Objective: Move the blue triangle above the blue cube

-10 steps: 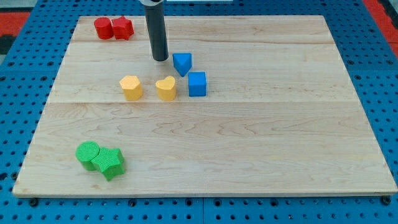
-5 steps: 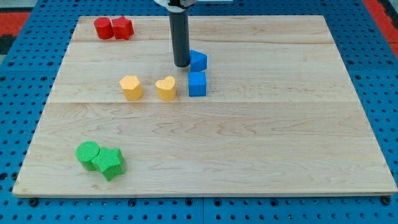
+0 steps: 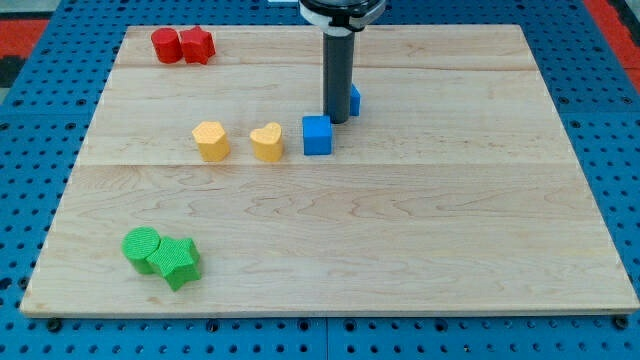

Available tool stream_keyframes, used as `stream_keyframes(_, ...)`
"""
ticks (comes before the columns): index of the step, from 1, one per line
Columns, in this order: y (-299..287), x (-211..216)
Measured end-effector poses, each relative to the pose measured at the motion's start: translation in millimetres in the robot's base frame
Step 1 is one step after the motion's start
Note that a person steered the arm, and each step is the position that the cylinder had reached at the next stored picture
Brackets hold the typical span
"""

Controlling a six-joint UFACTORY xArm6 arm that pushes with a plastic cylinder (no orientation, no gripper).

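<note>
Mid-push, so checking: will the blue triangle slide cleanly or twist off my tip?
Likely slides: the blue triangle sits flat on smooth wood. It may twist away, since my tip hides most of it. Probably light and stiff.

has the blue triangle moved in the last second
Yes. The blue triangle slid toward the view's right: it was up-left of the blue cube, now it is up-right of it, mostly hidden behind the rod, my tip at its left.

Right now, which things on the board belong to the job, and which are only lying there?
Part of the job:
- blue triangle, mostly hidden behind the rod
- blue cube
- my tip, just above the cube's upper right

Only lying there:
- two yellow blocks
- two red blocks
- two green blocks
</note>
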State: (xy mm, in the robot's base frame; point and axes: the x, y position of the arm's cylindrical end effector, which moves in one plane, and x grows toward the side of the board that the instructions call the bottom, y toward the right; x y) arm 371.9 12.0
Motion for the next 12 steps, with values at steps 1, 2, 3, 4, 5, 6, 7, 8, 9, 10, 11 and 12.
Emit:
stream_keyframes(1,-1,0)
stream_keyframes(2,4,7)
stream_keyframes(3,33,10)
stream_keyframes(4,94,-8)
stream_keyframes(5,87,-23)
stream_keyframes(6,53,-23)
stream_keyframes(7,39,-29)
stream_keyframes(8,20,-35)
stream_keyframes(9,3,-39)
stream_keyframes(10,41,-115)
stream_keyframes(11,-36,-157)
stream_keyframes(12,-110,-180)
